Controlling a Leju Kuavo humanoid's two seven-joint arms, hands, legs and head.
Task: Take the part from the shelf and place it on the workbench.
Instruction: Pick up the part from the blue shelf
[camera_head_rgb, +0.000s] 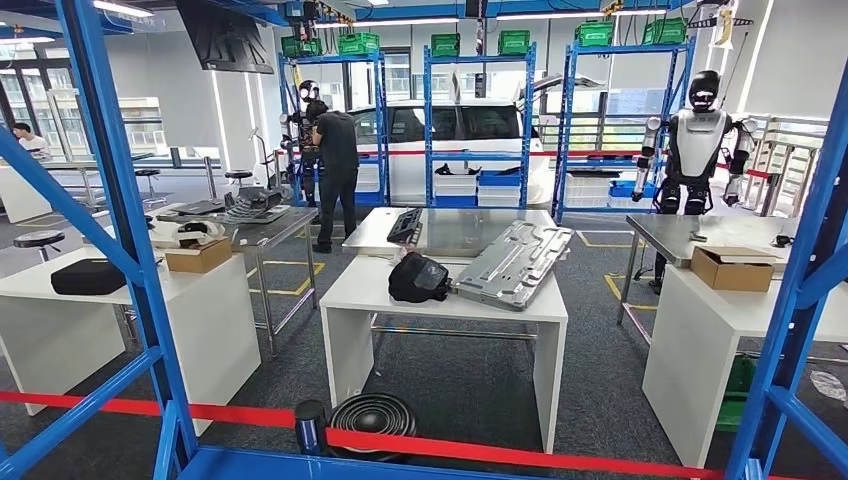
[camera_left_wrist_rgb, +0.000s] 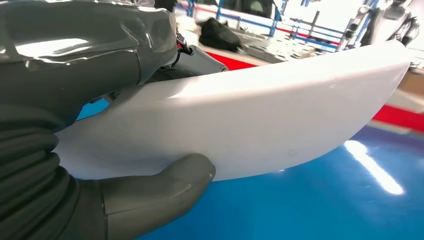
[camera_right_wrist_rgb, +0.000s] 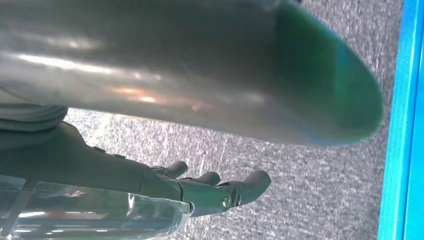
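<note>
Thumb and fingers of my left hand (camera_left_wrist_rgb: 85, 125) clamp the near end of the long, glossy white curved plastic part (camera_left_wrist_rgb: 260, 120), which hangs just above the shiny blue metal shelf board (camera_left_wrist_rgb: 300, 210). Beyond the blue frame stands the white workbench (camera_head_rgb: 450, 295), carrying a black bag (camera_head_rgb: 418, 277) and a grey metal panel (camera_head_rgb: 515, 262). My right hand (camera_right_wrist_rgb: 200, 192) holds nothing, its fingers loosely spread over grey carpet (camera_right_wrist_rgb: 310, 200).

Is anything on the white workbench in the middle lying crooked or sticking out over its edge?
Yes. On the white workbench the grey metal panel lies at a slant, propped up on the higher table behind, its lower corner near the front edge. A black bag sits against it. Nothing looks spilled or broken.
</note>
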